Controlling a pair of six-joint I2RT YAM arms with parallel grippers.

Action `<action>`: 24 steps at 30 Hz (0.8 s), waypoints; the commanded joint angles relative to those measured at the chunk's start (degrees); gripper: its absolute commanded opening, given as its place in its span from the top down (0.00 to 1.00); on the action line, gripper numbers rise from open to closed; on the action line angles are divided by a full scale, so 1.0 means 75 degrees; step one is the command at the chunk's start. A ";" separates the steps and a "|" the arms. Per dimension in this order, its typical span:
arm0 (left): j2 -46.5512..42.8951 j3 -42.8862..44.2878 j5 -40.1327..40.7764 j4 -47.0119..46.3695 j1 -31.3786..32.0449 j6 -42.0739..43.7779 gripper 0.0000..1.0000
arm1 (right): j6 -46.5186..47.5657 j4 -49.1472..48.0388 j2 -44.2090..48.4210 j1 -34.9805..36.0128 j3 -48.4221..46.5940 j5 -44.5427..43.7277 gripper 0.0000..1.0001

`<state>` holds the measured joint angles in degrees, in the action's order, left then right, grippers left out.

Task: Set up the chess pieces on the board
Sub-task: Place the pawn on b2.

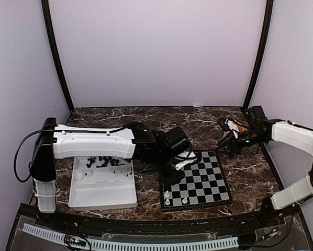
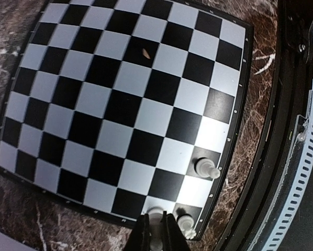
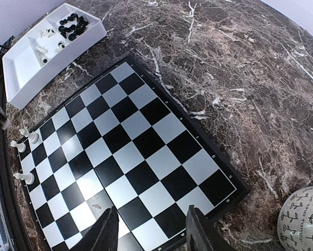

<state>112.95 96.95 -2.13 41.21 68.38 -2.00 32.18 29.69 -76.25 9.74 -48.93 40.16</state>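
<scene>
The board (image 1: 198, 180) lies right of centre, with three white chess pieces at its near left corner. My left gripper (image 2: 156, 238) is shut on a further white piece (image 2: 156, 217), held in the air above the board. One of the three stands two squares along the near edge. From above, the left gripper (image 1: 169, 187) reaches down over that corner. My right gripper (image 3: 151, 235) hangs open above the board's far right corner (image 3: 219, 183), with nothing between its fingers. More chess pieces, black (image 3: 73, 22) and white (image 3: 45, 46), lie in the tray.
The white plastic tray (image 1: 101, 191) sits left of the board under the left arm. A patterned mug (image 3: 305, 219) stands on the marble table beside the right gripper. The dark front rail (image 2: 303, 130) runs close along the board's near edge.
</scene>
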 commanded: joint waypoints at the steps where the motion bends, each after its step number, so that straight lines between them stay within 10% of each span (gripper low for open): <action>1: 0.0444 0.0634 -0.0496 0.0166 0.0227 0.0609 0.99 | -0.0147 -0.0189 0.0058 -0.0021 -0.0071 -0.0180 0.55; 24: 0.1613 0.0947 -0.0384 0.0732 0.0434 0.0841 0.99 | -0.0108 -0.0115 0.0043 -0.0020 -0.0086 -0.0246 0.55</action>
<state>125.08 102.74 -5.30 44.58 71.26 3.44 31.83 29.56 -76.25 9.74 -48.93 38.52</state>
